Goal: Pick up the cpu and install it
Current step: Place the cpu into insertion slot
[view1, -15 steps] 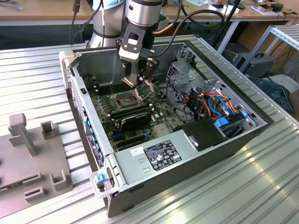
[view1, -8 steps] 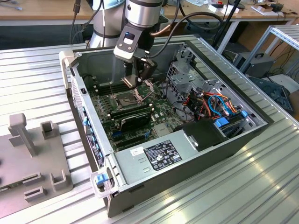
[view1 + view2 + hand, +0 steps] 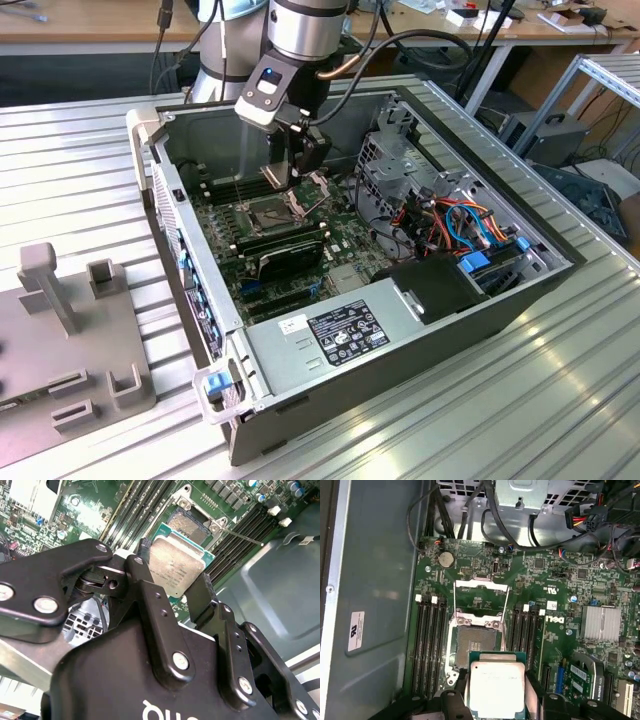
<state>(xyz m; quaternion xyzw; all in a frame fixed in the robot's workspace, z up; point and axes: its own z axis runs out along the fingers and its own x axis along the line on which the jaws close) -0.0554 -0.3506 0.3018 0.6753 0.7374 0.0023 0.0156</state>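
Ribbed aluminium tabletop (image 3: 450, 420) spreads across the lower part of the exterior view, carrying an open grey metal computer case (image 3: 300, 385) at frame centre. Inside lies a green motherboard (image 3: 345, 240). Above its upper-middle part hangs the black two-finger gripper (image 3: 290, 178), clamped on opposite edges of the cpu (image 3: 497, 690), a thin square chip with a silver-grey metal top, plain in both wrist views. The chip hovers clear of the open square socket (image 3: 477, 645), whose shiny hinged frame (image 3: 481, 587) stands open. By my reading, pick-up is done and placement is in hand; seating calls for the chip level, square and centred over the socket.
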